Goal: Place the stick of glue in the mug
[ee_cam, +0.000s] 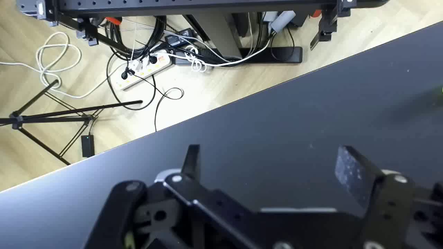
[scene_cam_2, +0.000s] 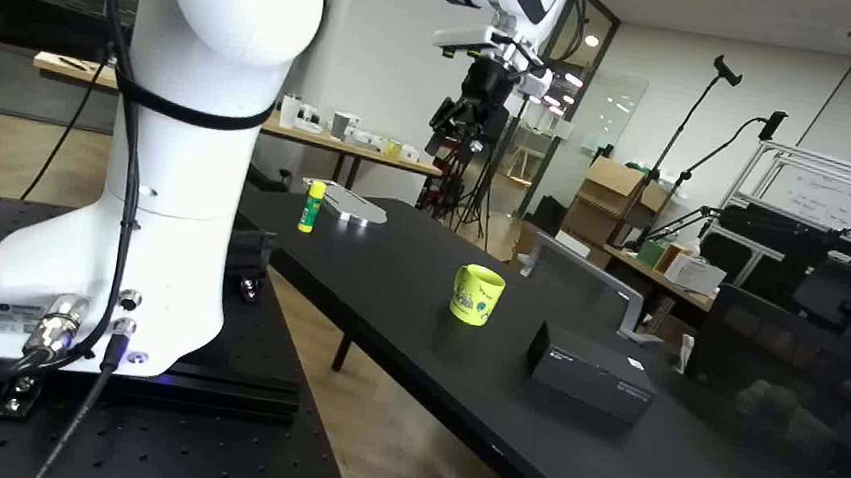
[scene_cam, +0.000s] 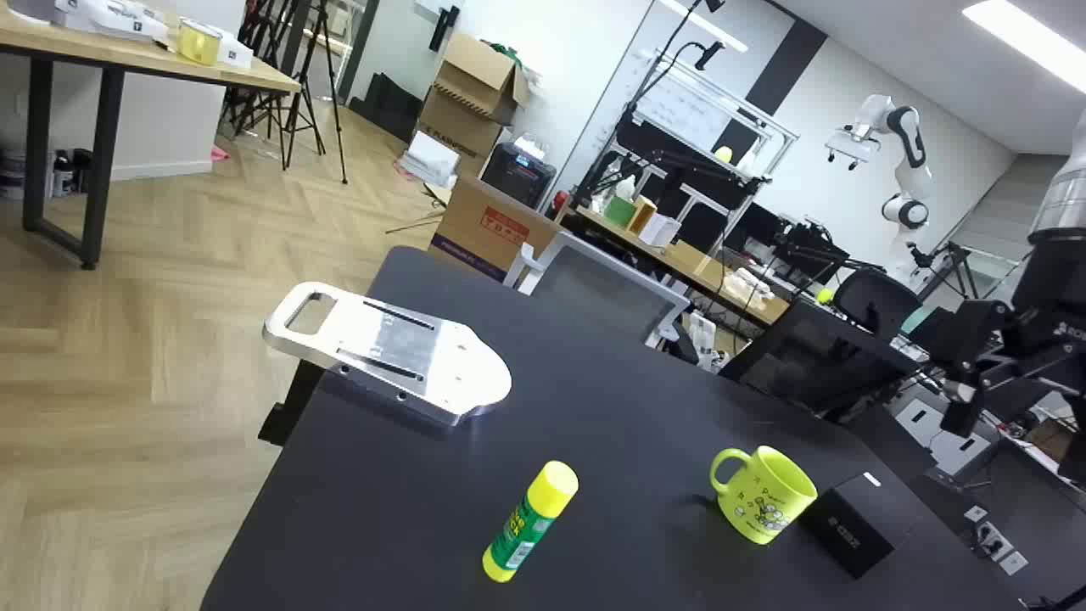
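Hand (ee_cam: pixel 270 164) spread wide, holding nothing. Glue stick (scene_cam_2: pixel 312 207) upright on worktop (scene_cam_2: pixel 394 292), well apart from mug (scene_cam_2: pixel 477 296). Likely light, stiff, slick; best pinched at green middle (scene_cam: pixel 521 533), below cap (scene_cam: pixel 552 490).

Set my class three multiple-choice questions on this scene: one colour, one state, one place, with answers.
1. The mug is:
A red; B yellow-green; C blue
2. The gripper is:
A open; B shut, empty; C gripping the mug
3. The glue stick is:
A in the mug; B on the floor; C on the black table

1 B: its lime body shows in both exterior views.
2 A: its fingers are wide apart in the wrist view.
3 C: it stands there in both exterior views.
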Controlling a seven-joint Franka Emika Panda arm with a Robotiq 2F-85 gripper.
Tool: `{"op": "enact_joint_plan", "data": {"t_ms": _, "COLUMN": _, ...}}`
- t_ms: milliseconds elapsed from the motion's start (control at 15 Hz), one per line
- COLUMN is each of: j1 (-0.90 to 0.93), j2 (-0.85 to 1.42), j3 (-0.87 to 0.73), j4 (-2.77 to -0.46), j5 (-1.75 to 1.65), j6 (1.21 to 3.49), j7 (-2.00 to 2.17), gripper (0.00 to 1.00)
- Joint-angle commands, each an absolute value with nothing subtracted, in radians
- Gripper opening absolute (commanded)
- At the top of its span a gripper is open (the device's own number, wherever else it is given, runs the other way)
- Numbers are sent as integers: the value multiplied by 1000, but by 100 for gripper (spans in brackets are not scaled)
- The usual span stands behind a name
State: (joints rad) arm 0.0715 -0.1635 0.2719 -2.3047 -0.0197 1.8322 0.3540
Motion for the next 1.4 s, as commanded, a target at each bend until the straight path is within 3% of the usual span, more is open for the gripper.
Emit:
{"op": "enact_joint_plan", "data": {"t_ms": 0, "j1": 100, "j2": -162, "j3": 244, "j4": -2304, "j5": -24, "j6": 1832, "j7": 358, "gripper": 100}}
{"op": "enact_joint_plan", "data": {"t_ms": 600, "j1": 100, "j2": -162, "j3": 244, "j4": -2304, "j5": -24, "j6": 1833, "j7": 358, "gripper": 100}}
{"op": "enact_joint_plan", "data": {"t_ms": 1333, "j1": 241, "j2": 30, "j3": 332, "j4": -2220, "j5": -142, "j6": 2241, "j7": 474, "gripper": 100}}
